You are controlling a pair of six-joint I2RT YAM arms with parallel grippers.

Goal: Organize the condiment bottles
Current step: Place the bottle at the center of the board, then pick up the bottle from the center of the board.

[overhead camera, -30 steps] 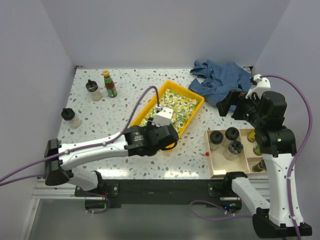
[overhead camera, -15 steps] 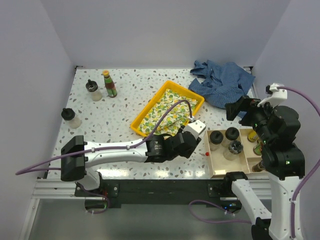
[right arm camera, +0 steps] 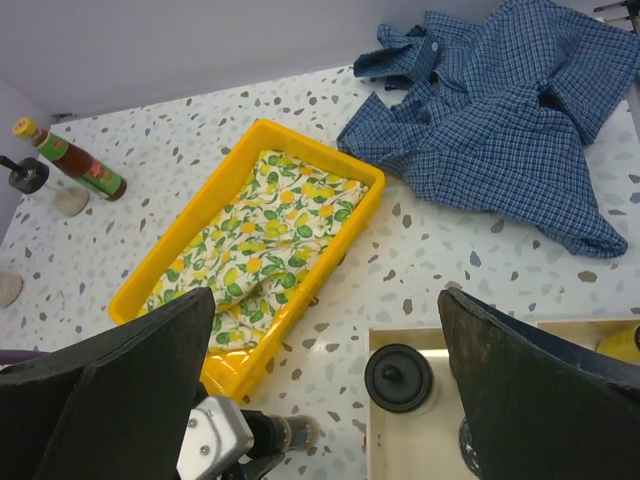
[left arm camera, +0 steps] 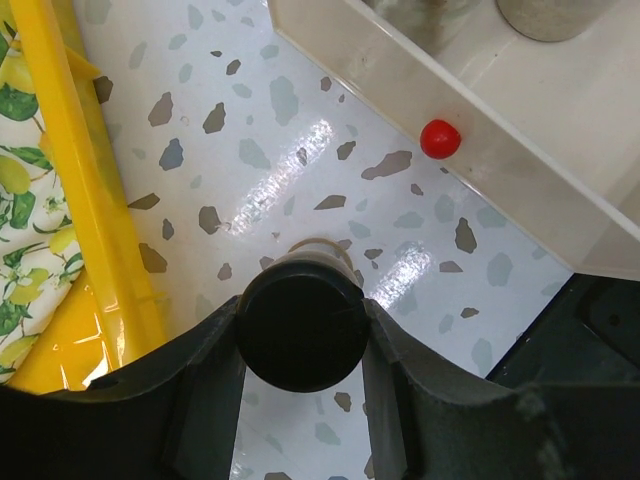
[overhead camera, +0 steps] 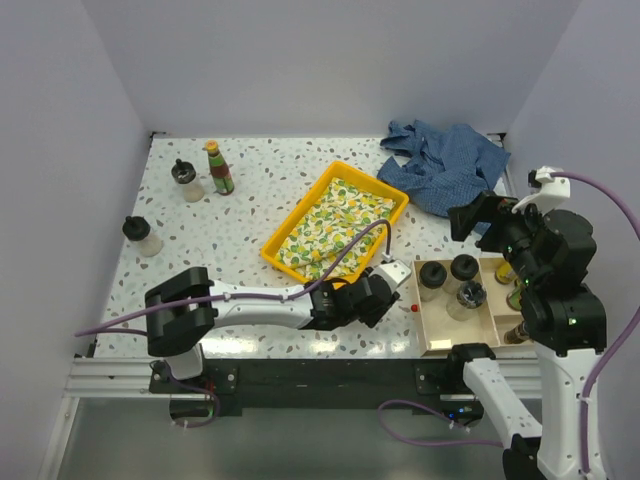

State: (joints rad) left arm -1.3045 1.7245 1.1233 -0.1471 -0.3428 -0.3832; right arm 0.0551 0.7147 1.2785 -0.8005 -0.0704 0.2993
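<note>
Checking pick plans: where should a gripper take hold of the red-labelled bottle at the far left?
Grip the red-labelled bottle around its body, below the narrow neck, coming from its right: it stands upright, and a black-lidded jar stands close on its left.

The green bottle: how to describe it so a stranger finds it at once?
From the yellow tray, look toward the table's far left corner, where two bottles stand together. The green bottle is the slim one with red label and yellow cap; the squat bottle beside it is clear and black-lidded.
</note>
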